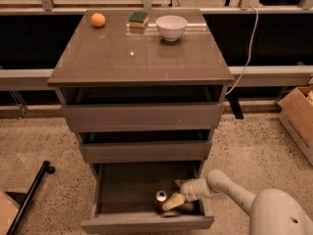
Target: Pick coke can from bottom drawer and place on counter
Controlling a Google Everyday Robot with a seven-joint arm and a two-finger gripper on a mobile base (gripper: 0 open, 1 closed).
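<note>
The coke can (161, 199) stands upright, silver top showing, in the pulled-out bottom drawer (126, 190), near its front right. My gripper (175, 193) reaches into the drawer from the right and sits just right of the can, jaws spread. One pale finger (173, 202) lies close beside the can; the other finger (180, 183) is farther back. The can is not held. The counter (142, 58) is the glossy top of the cabinet above.
On the counter's far edge sit an orange (98, 19), a green and yellow sponge (139, 18) and a white bowl (171, 27). The two upper drawers stand slightly open. A cardboard box (298, 116) is on the floor at right, a black pole (27, 197) at left.
</note>
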